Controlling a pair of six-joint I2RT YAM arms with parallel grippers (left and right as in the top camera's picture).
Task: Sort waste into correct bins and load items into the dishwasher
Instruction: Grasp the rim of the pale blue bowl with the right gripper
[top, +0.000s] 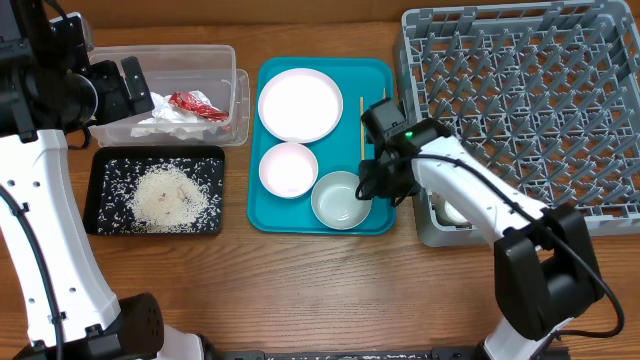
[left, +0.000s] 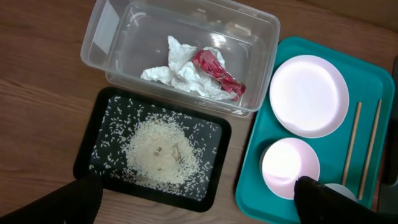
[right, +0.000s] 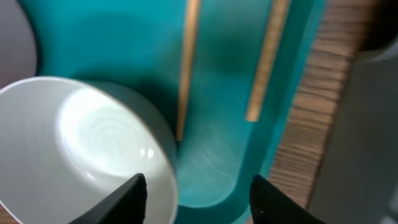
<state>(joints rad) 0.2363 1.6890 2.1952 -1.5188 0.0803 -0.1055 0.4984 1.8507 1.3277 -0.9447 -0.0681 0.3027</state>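
Overhead, right arm (top: 470, 195) partly hides the chopsticks (top: 361, 118)

dish rack (top: 520, 100): right side out of frame | white cup (top: 455, 212): largely under right arm (top: 470, 190) | chopsticks (right: 188, 62): upper ends out of frame | pale bowl (right: 81, 155): cut at left and bottom edges | snack wrapper (left: 217, 71): print too small to read | left fingers (left: 62, 202): tips only

Plain wooden table (top: 330, 290) here. Sitting right on it: a clear plastic tub (top: 240, 100) at the far left, a black tray (top: 92, 200) just in front of it, a teal tray (top: 383, 75) mid-table, and a grey dish rack (top: 520, 110) off right.
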